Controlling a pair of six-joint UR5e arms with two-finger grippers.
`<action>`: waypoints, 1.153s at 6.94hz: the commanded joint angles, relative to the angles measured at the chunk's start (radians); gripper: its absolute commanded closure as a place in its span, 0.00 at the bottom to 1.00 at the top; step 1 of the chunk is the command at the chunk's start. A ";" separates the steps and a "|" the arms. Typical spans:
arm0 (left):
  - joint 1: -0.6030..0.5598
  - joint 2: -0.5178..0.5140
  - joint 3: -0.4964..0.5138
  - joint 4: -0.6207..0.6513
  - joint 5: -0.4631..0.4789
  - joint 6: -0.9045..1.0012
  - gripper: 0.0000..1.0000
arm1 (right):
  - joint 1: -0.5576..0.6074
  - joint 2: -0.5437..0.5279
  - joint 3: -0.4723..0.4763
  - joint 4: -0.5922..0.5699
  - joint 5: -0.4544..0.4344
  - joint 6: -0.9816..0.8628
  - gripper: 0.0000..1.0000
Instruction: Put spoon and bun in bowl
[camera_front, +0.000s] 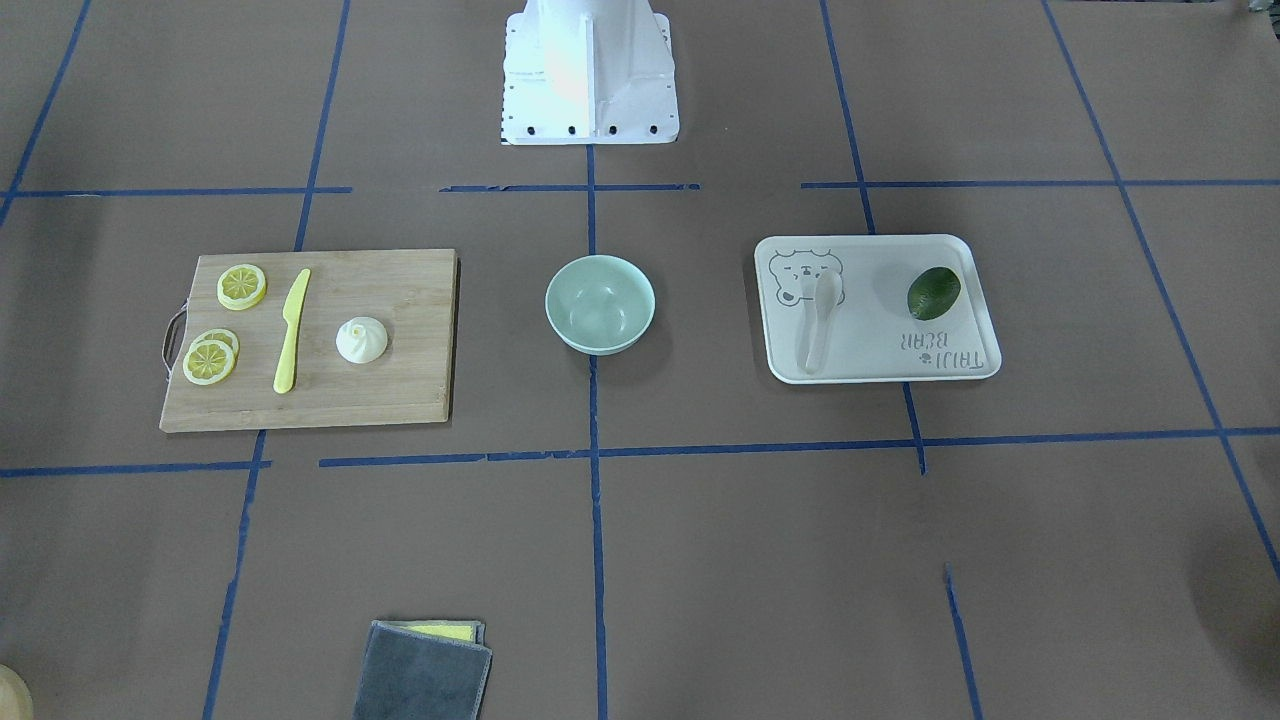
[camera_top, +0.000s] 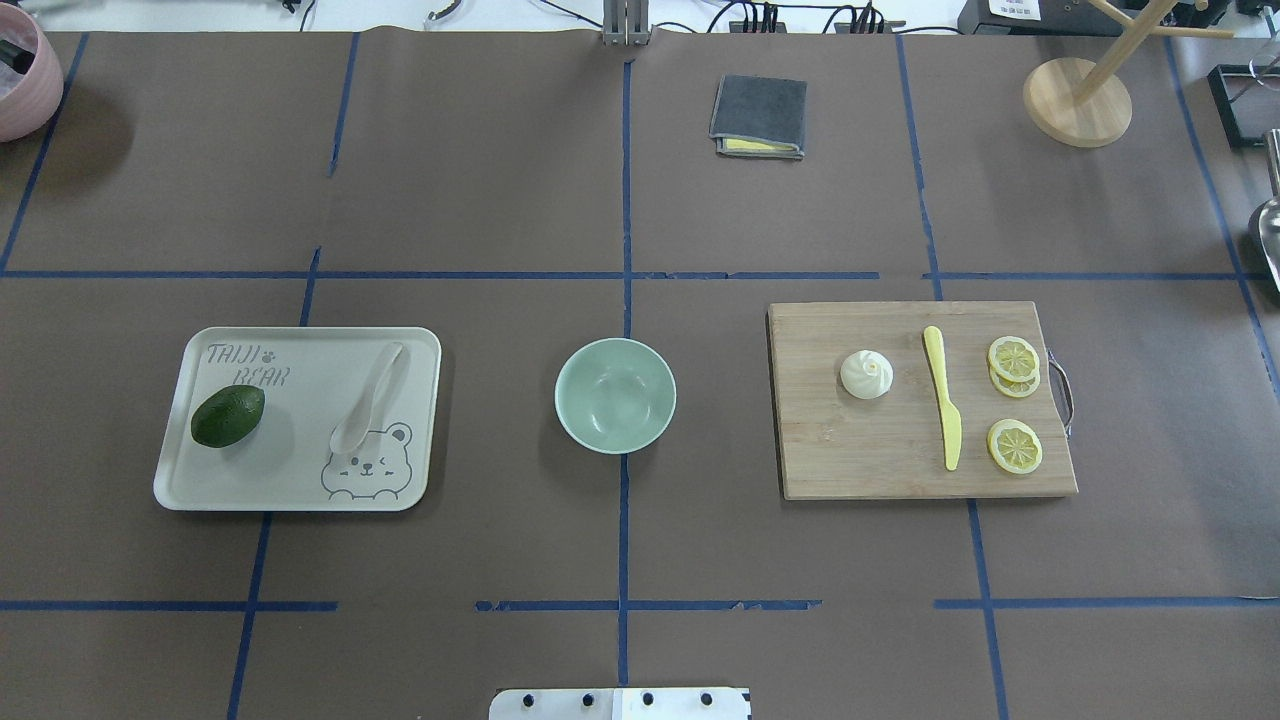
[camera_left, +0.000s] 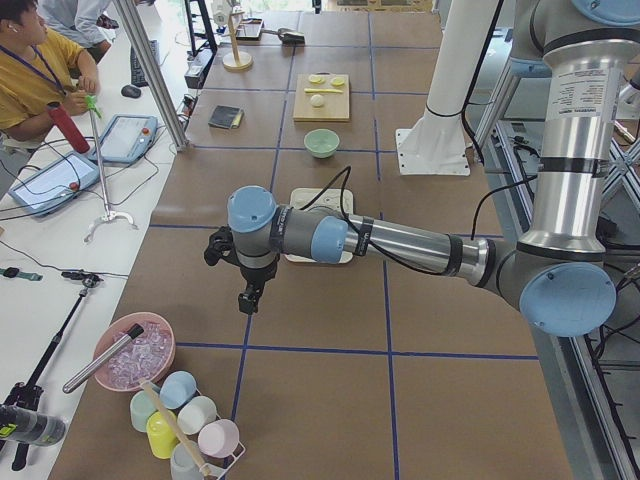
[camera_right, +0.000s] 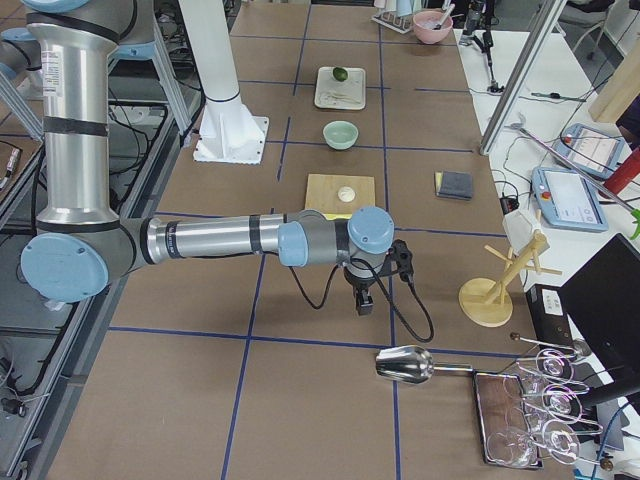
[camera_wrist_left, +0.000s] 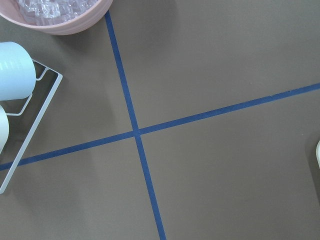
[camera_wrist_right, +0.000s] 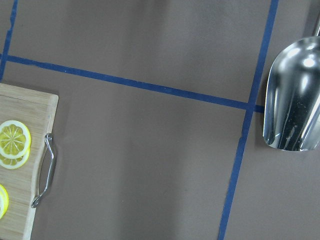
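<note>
Spoon (camera_top: 370, 398) and bun (camera_top: 866, 375) both lie outside the bowl (camera_top: 615, 400), so neither half of the task is done. The spoon rests slantwise on the bear-printed tray (camera_top: 300, 480) on the robot's left, well apart from the avocado (camera_top: 228, 416). The bun sits upright on the wooden cutting board (camera_top: 860, 460) on the right, near the yellow plastic knife (camera_top: 944, 410) but not touching it. The bowl stands between tray and board on the desk (camera_top: 480, 200), with nothing in it. The left pincer (camera_left: 250, 298) and the right pincer (camera_right: 364, 303) hang out past the ends of the layout, each far from its target. They show only in the side views, so I cannot tell whether either is open or closed. The natural split is left arm for the spoon, right arm for the bun. The spoon's wider scoop seems to point toward the robot, so the narrower far end looks the better hold, pinched across its width with the jaws coming straight down. The bun probably wants a wide opening, a low grip on its round sides and light pressure. The approach should keep clear of the knife. Each piece should be let go low over the bowl's middle, so it neither bounces out nor tips the bowl.
</note>
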 joint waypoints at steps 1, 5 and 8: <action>0.008 0.052 0.003 -0.161 -0.092 0.002 0.00 | 0.000 -0.003 -0.002 0.000 -0.001 0.005 0.00; 0.409 -0.032 -0.074 -0.437 -0.045 -0.496 0.00 | 0.000 -0.009 -0.008 0.000 -0.002 0.003 0.00; 0.661 -0.184 -0.042 -0.431 0.179 -0.731 0.00 | 0.000 -0.010 -0.009 0.000 -0.002 0.005 0.00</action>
